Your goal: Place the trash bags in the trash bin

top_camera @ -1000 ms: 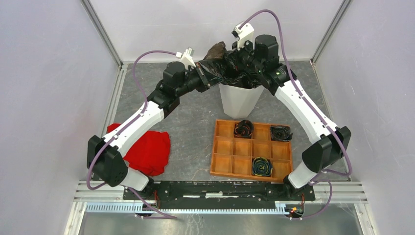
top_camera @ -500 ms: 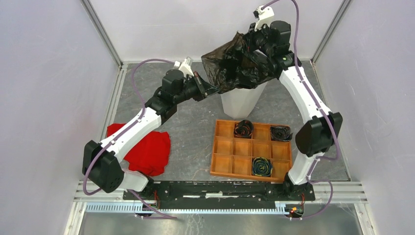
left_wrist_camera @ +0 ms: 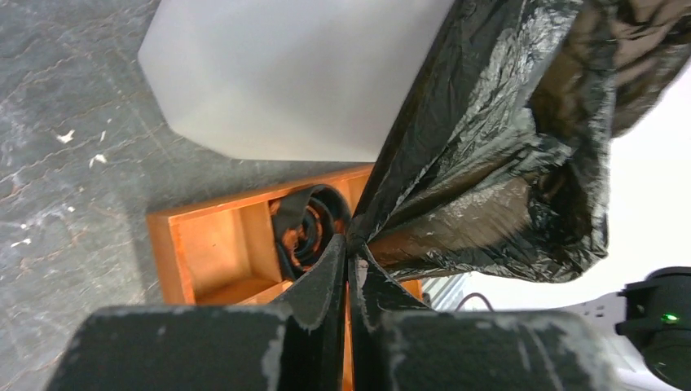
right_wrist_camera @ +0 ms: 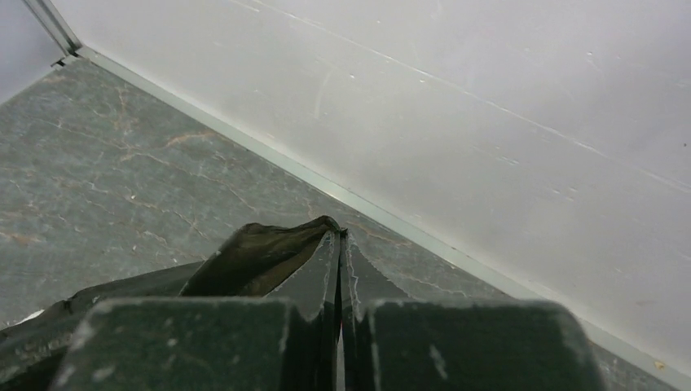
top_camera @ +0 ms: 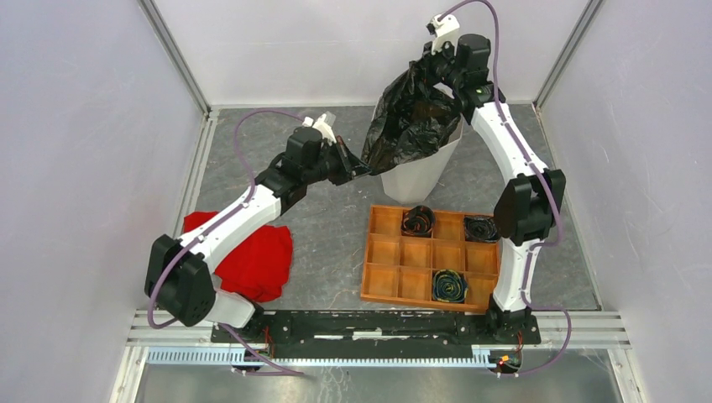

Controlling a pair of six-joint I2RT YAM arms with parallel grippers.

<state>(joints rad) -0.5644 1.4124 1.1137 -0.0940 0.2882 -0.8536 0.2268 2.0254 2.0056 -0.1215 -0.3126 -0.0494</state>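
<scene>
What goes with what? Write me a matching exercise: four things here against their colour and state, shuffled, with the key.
1. trash bag
2. trash bin
3. cloth
4. tray

A. orange-brown, divided into compartments
B. black, hanging in the air
C. translucent white, standing upright
D. red, lying crumpled

Pairs: 1-B, 2-C, 3-D, 4-A

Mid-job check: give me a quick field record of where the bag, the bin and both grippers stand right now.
trash bag: lifted, stretched between both grippers above the bin's mouth
trash bin: upright, behind the tray
left gripper: shut on the bag's lower corner
right gripper: shut on the bag's top edge, raised high
tray: three rolled bags in separate compartments
red cloth: crumpled, left of the tray
</scene>
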